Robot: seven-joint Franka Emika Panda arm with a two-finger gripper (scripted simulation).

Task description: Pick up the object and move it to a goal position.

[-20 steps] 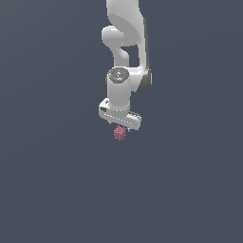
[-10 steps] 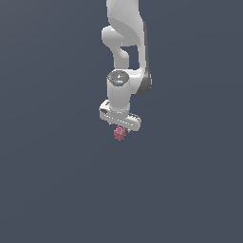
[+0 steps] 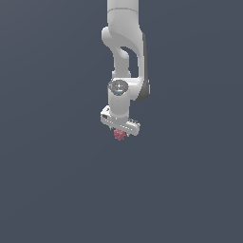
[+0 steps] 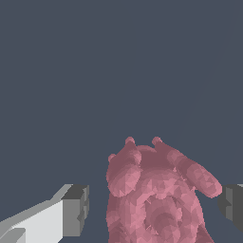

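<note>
Tiny pinkish-red bumpy berry-like object [image 3: 119, 135] sits directly under the white Panda gripper [image 3: 119, 133], between its 2 dark-padded fingers [image 4: 76, 210]; visible gaps each side, so spread, not pinching.

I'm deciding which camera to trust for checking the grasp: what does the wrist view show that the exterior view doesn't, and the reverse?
Only the wrist view shows the pinkish-red object's knobby surface up close and the gaps between it and the grey fingertips on either side; contact isn't evident.

Only the exterior view shows most of the white arm reaching down over the plain dark surface.

Both show the object sitting between the jaws of the gripper.
</note>
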